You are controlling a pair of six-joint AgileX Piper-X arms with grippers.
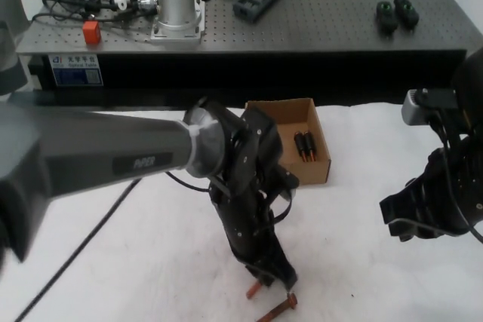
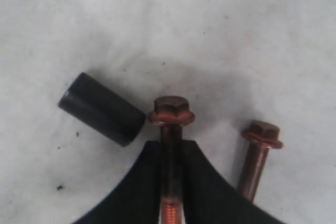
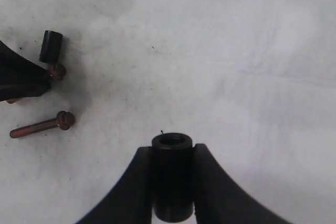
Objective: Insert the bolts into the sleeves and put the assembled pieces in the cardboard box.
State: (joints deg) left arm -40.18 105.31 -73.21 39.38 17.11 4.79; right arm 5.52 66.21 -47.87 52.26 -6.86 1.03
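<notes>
Left claw [image 2: 171,149] is pinching a bolt [image 2: 171,115] by its shank, head poking past the tips. Right claw [image 3: 173,153] is clamping a sleeve [image 3: 172,182], bore facing outward; the two are sitting well apart, not yet joined. A spare sleeve [image 2: 102,109] and second bolt [image 2: 258,157] are lying on the counter [image 2: 236,35], flanking the left claw's tips. Two assembled pieces [image 1: 304,145] are resting in the cardboard box [image 1: 311,173] beyond it. Judging: roughly halfway, two pairs remaining.
</notes>
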